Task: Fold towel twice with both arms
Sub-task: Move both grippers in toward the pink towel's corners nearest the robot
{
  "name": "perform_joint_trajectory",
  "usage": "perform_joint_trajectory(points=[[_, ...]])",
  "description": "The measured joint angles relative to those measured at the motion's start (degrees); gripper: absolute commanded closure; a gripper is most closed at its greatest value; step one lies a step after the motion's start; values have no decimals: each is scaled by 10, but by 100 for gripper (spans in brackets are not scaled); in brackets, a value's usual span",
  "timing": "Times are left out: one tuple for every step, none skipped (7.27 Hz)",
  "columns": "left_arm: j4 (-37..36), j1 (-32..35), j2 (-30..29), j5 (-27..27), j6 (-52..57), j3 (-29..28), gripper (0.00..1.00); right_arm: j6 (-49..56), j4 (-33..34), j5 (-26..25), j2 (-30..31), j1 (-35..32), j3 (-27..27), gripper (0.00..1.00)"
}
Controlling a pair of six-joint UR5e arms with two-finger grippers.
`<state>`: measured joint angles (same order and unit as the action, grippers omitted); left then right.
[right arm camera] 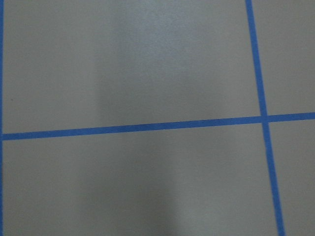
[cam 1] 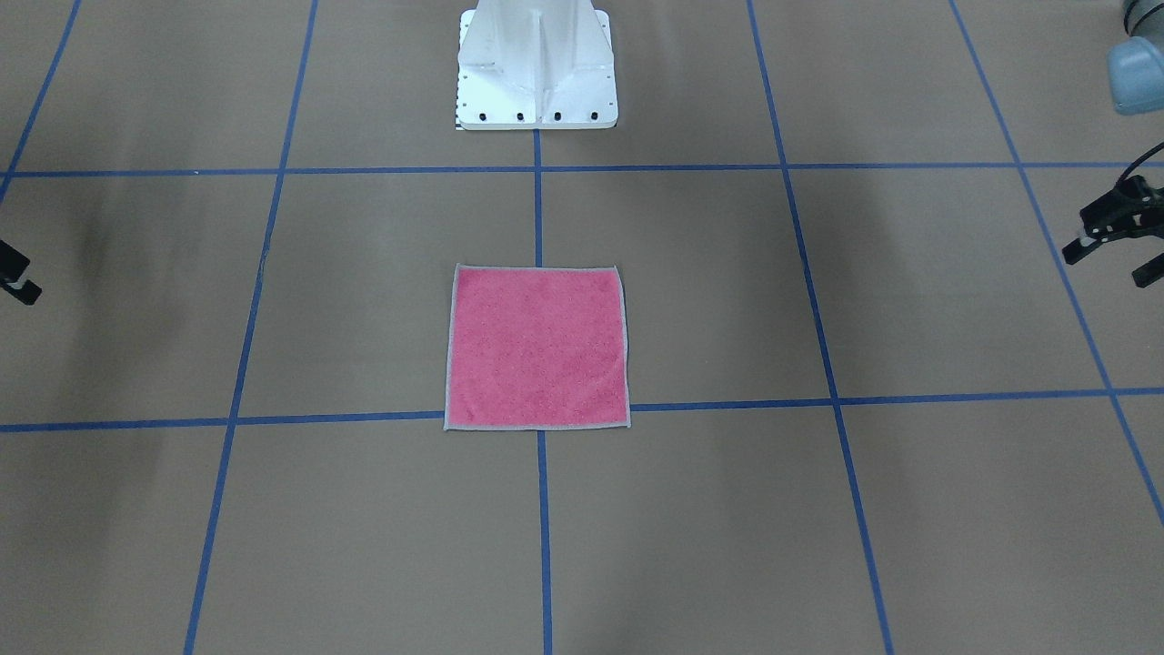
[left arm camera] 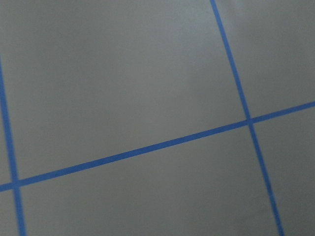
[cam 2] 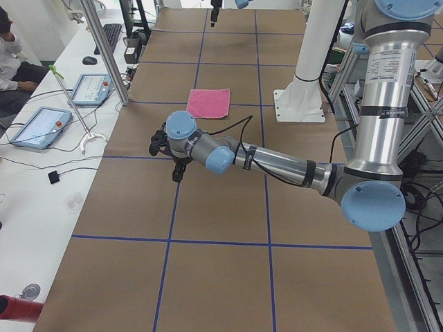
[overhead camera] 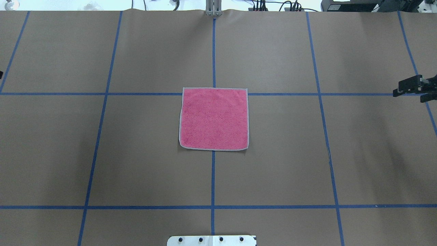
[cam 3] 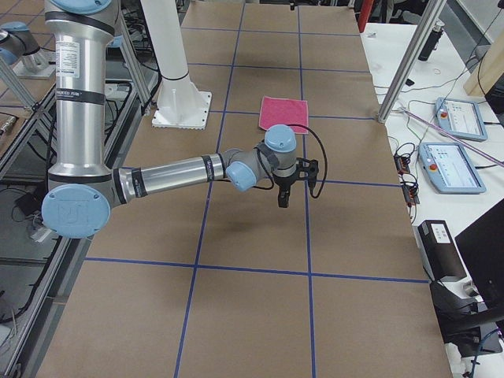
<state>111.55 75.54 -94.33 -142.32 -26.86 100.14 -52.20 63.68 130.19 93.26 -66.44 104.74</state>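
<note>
**Nothing folded yet: close in on two corners of one edge**

Left gripper, well off to the left of the cloth: fingers spread, nothing held, only bare table and blue tape lines in its wrist view.

Towel at the centre of the table: flat, unfolded, pink face up, grey edging all round, astride the middle tape line, far edge just past a cross line.

Right gripper, well off to the right: likewise agape and empty.

Likely best handling:
- Bring both arms inward together, each to the corner on its own side of one shared edge.
- Come down steeply and pinch the edging and a little terry, not the paper beneath.
- Lift only just clear, keep the edge lightly taut between the two grips, and carry it over to the opposite edge.
- Match edging to edging before letting go, since limp cloth probably creeps if dragged.

Writing:
- White label on the left arm's upright tube and its twin on the right arm: print too small to read.
- Tablet screens: illegible.
- No writing to be seen on the towel.
</note>
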Motion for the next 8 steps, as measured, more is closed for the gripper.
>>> perform_joint_trajectory(points=[[30,-37,-16,14,-105,4,0,-66,-29,-5,-3,28,7,0],[49,-78,-30,42,-205,12,0,-133,-43,-17,-12,57,19,0],[59,-125,-45,79,-297,21,0,-202,-48,-37,-28,89,31,0],[65,-172,-61,113,-380,27,0,-276,-51,-68,-50,128,39,0],[72,-211,-77,141,-453,29,0,-337,-51,-100,-72,163,43,1],[82,-246,-97,171,-528,31,0,-389,-50,-127,-92,193,44,3],[88,-285,-118,210,-596,31,0,-443,-48,-145,-112,215,45,4],[90,-328,-139,253,-657,31,0,-502,-46,-169,-135,239,45,6]])
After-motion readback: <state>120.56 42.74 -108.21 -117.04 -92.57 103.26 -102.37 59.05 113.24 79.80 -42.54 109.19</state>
